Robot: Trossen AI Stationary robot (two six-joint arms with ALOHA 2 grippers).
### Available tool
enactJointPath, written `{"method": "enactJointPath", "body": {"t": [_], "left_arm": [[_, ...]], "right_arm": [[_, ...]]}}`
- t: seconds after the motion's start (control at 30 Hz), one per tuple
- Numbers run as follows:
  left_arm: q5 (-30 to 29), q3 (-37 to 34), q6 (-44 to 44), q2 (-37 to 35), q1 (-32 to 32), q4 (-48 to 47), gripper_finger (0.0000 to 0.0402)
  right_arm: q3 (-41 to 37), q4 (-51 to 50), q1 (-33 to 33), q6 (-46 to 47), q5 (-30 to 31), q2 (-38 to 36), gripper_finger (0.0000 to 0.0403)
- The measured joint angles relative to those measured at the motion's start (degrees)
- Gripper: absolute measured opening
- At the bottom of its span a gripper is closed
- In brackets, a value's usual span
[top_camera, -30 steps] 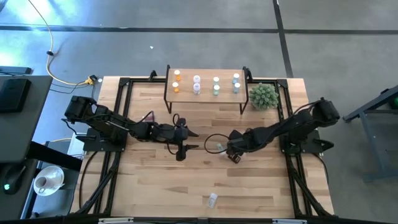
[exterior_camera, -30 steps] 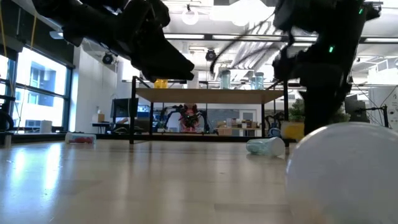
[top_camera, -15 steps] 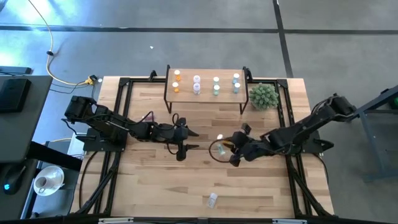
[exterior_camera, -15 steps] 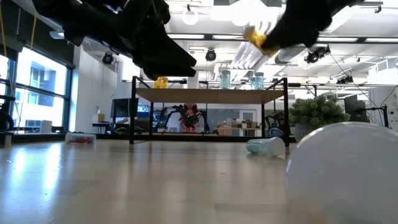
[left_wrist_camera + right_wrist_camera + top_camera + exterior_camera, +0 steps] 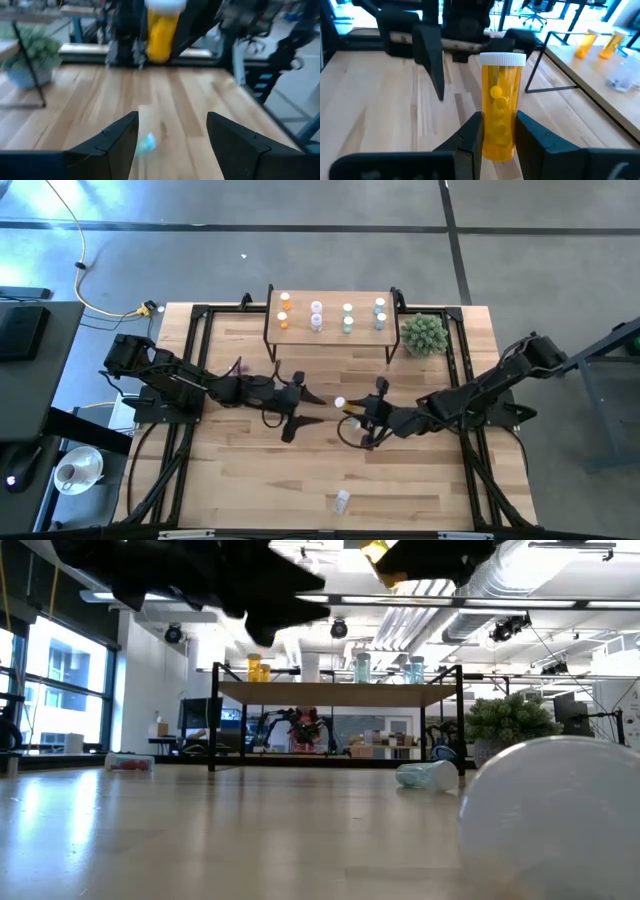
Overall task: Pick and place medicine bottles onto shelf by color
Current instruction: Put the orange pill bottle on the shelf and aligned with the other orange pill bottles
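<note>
Where it hung lower before, orange bottle (image 5: 499, 112) (right gripper's (image 5: 495, 131)) higher, nearer left gripper (image 5: 170, 131).

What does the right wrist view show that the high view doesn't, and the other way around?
Only the right wrist view shows the yellow pills inside the orange bottle clamped between the right gripper's fingers. Only the high view shows the whole table, the plant, the eight bottles in pairs on the shelf and a loose bottle near the front edge. Both show the open left gripper facing the held bottle.
</note>
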Motion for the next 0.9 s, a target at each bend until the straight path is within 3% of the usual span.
{"method": "enactJointPath", "body": {"t": [0.27,0.4,0.57,0.9], "left_arm": [[1.0,0.0,2.0,0.0,-2.0,6.6,0.0223],[-3.0,0.0,2.0,0.0,-3.0,6.4,0.0223],[-6.7,0.0,1.9,-0.2,-3.3,5.4,0.0223],[-6.7,0.0,-2.1,-11.7,-2.7,-7.6,0.0223]], "right_arm": [[-0.1,9.6,0.1,-4.0,-1.1,5.7,0.0074],[0.0,14.7,0.1,-5.1,-3.2,7.3,0.0074],[0.0,13.9,0.1,-2.1,-4.0,7.4,0.0074],[0.0,11.1,-0.5,3.1,-5.9,7.4,0.0074]]}}
